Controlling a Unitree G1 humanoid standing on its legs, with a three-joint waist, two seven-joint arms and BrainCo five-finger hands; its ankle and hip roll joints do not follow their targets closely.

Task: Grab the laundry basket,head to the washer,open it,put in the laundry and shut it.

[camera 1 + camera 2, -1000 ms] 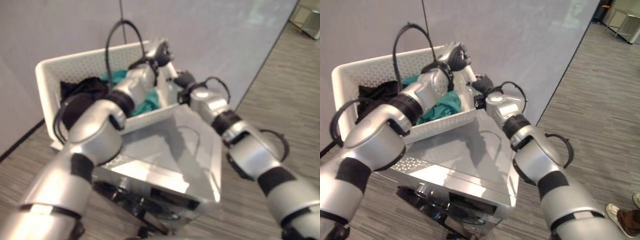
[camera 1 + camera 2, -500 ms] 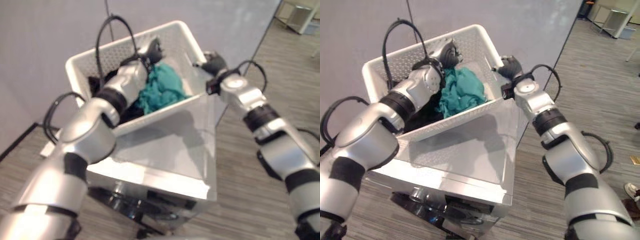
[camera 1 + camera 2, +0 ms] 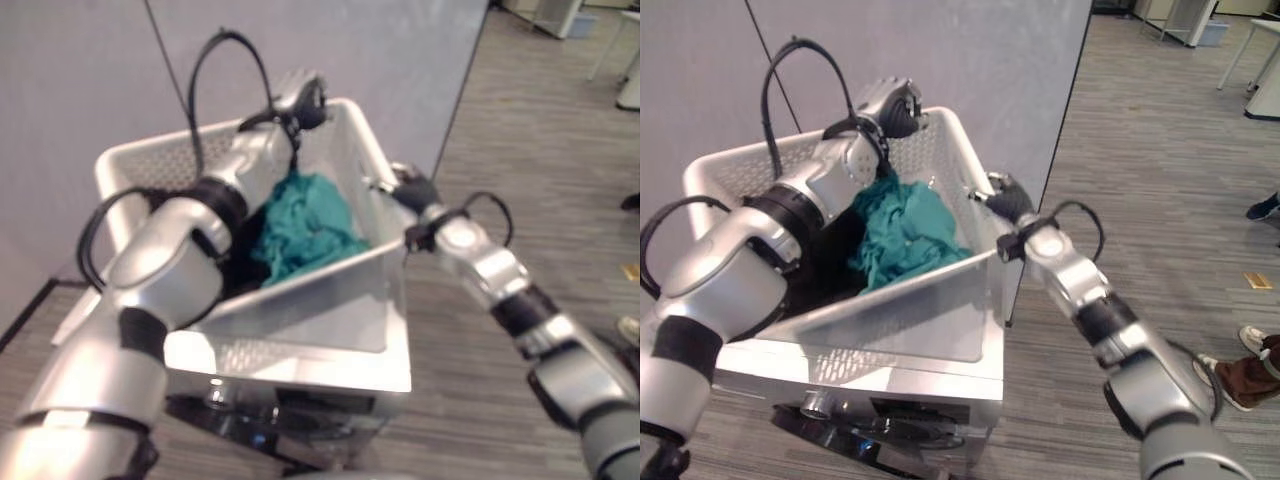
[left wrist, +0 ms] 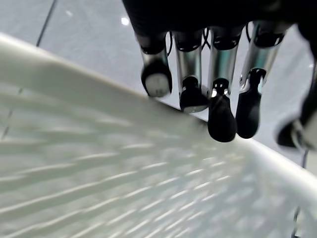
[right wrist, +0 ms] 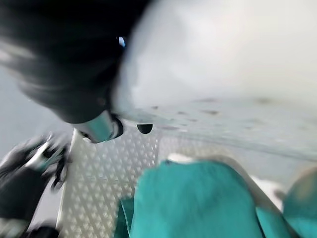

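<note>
A white perforated laundry basket (image 3: pixel 130 162) rests on the silver washer (image 3: pixel 300 355). Inside it lie a teal cloth (image 3: pixel 305 225) and a dark cloth (image 3: pixel 236 272). My left hand (image 3: pixel 300 98) is at the basket's far rim, and in the left wrist view its dark-tipped fingers (image 4: pixel 218 99) hook over that white rim. On the basket's right rim my right hand (image 3: pixel 1008 200) is clamped. In the right wrist view its thumb (image 5: pixel 99 126) shows inside the wall, above the teal cloth (image 5: pixel 198 203).
A grey wall (image 3: pixel 970 60) stands right behind the washer and basket. Open wood-look floor (image 3: pixel 1140 180) stretches to the right. A person's shoes and trouser leg (image 3: pixel 1245 355) show at the right edge, with furniture (image 3: pixel 1180 15) far back.
The camera has swung right. The basket has turned and slid nearer across the washer's top, and my right hand has stayed at its right rim.
</note>
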